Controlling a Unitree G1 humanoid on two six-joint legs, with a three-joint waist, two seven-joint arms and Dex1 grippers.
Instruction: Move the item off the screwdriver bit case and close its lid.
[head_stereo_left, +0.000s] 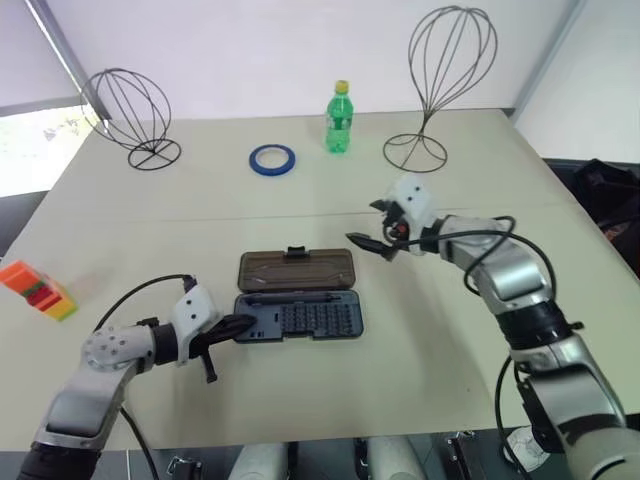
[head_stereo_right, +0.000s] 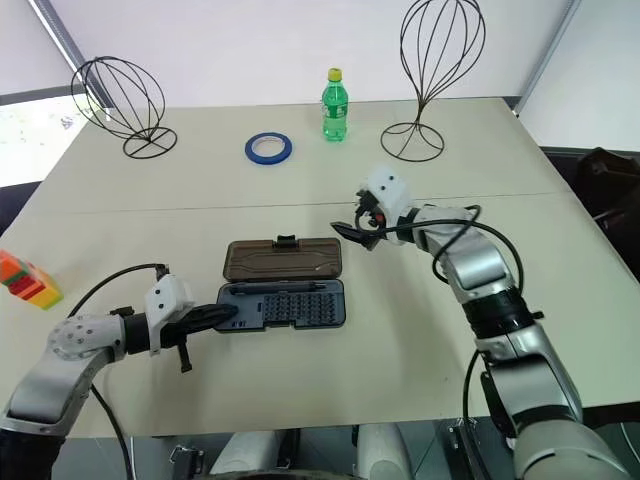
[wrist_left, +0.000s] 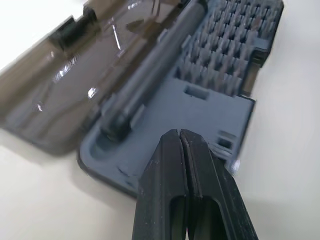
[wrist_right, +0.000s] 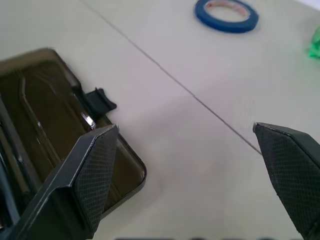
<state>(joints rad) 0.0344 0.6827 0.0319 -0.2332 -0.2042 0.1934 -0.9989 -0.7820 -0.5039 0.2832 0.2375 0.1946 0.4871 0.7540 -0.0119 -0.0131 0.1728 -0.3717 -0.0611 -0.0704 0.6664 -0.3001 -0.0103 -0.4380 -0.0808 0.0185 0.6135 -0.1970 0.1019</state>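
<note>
Head view: a grey plastic screwdriver bit case (head_stereo_left: 298, 316) is noted at the middle of the beige table (head_stereo_left: 430, 350), with its smoky translucent lid (head_stereo_left: 297, 270) laid flat open at the base's 12 o'clock. The left gripper (head_stereo_left: 240, 325) is seen at the base's 9 o'clock end, fingers pressed together; contact cannot be told. The right gripper (head_stereo_left: 364, 222) is held at the lid's 2 o'clock, fingers spread, nothing pinched. A blue tape roll (head_stereo_left: 272, 159) lies on the table at the case's 12 o'clock, well apart.

Left wrist view: the closed fingertips are seen over the base's bare end, just beside a dark screwdriver handle (wrist_left: 150, 75).

Right wrist view: the fingers (wrist_right: 95, 165) stand wide apart; the lid's black latch tab (wrist_right: 97, 100) is seen near one finger.
</note>
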